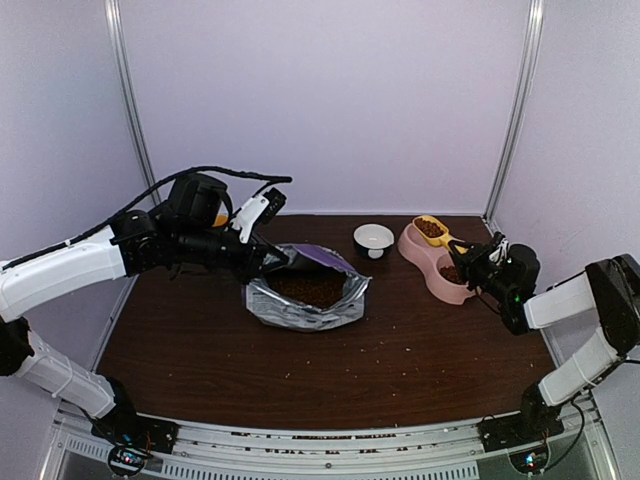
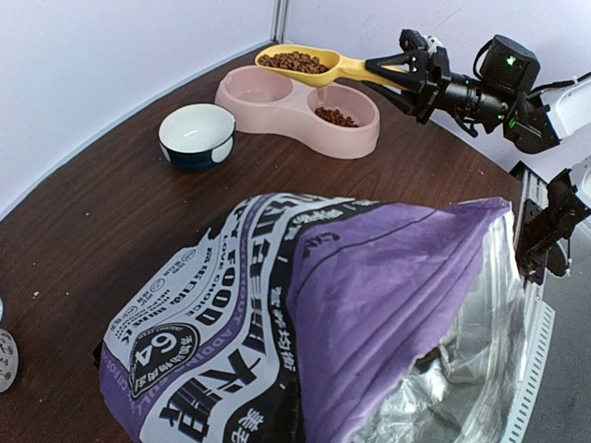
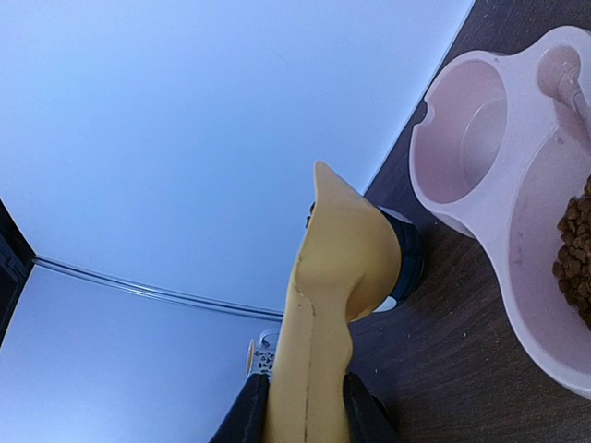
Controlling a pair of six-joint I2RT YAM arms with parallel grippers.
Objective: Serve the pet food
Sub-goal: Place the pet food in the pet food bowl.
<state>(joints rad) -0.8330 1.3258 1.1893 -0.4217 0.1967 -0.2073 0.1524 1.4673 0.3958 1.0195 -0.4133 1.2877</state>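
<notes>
Right hand (image 1: 468, 255): clenched on the handle of the yellow scoop (image 1: 430, 228). In my right wrist view one finger (image 3: 245, 415) presses each side of the handle.

Scoop load: a heap of pet food (image 2: 294, 61) fills the scoop's cup, straight out ahead of my right hand at the far end of the handle. The cup is held about level.

Scoop position: in the air above the far compartment of the pink double bowl (image 1: 440, 285), not touching it.

Pink double bowl: it stands at the right side of the bench (image 1: 300, 370). The compartment nearer my right arm holds a small pile of pet food (image 2: 334, 117), just below and beside my right hand. The far compartment (image 3: 462, 120) looks bare inside.

Left hand (image 1: 270, 258): grasping the back rim of the bag (image 1: 310, 315), as far as the top view shows. The purple flap stands lifted where my hand meets it. My left wrist view shows only the bag's printed side and silver lining, not my fingers.

Bag: it lies open at mid-bench with its mouth turned upward. A dark mass of pet food (image 1: 310, 288) sits inside, just in front of and below my left hand.

Small bowl (image 1: 373, 238): white inside and dark outside, it stands on the bench between the bag and the pink double bowl, apart from both.
</notes>
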